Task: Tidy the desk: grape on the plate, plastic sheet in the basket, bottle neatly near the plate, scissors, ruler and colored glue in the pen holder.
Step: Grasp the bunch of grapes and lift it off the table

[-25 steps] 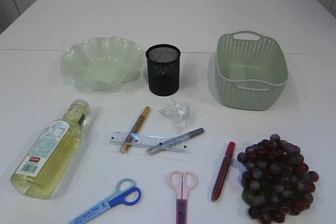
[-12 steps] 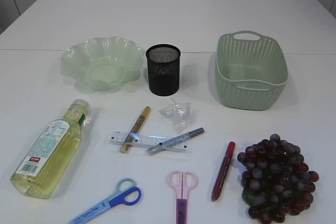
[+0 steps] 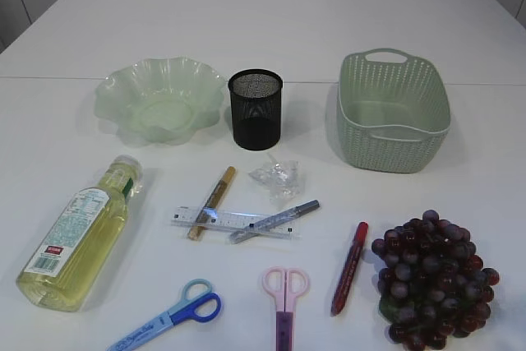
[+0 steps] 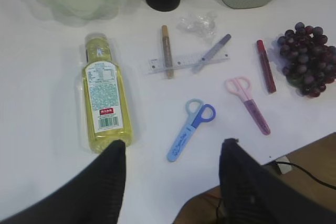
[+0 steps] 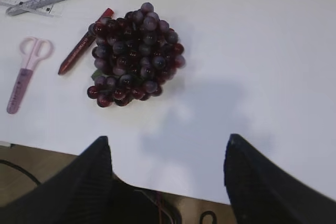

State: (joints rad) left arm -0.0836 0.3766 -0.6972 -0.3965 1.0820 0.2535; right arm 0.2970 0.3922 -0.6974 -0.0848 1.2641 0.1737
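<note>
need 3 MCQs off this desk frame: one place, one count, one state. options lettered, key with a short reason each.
1. Where does the crumpled clear plastic sheet lie?
A. inside the green woven basket
B. on the table in front of the black mesh pen holder
C. on the plate

2. How many pairs of scissors are on the table?
A. one
B. two
C. three

3. How is the yellow-filled clear plastic bottle resting?
A. upright beside the plate
B. on its side on the table
C. held in a gripper

Key:
1 B: the sheet sits on bare tabletop just in front of the black mesh pen holder; the green woven basket is empty.
2 B: blue-handled scissors and pink-handled scissors, no others.
3 B: the bottle lies flat, cap pointing toward the pale green wavy-rimmed plate, with both grippers open and away from it.
</note>
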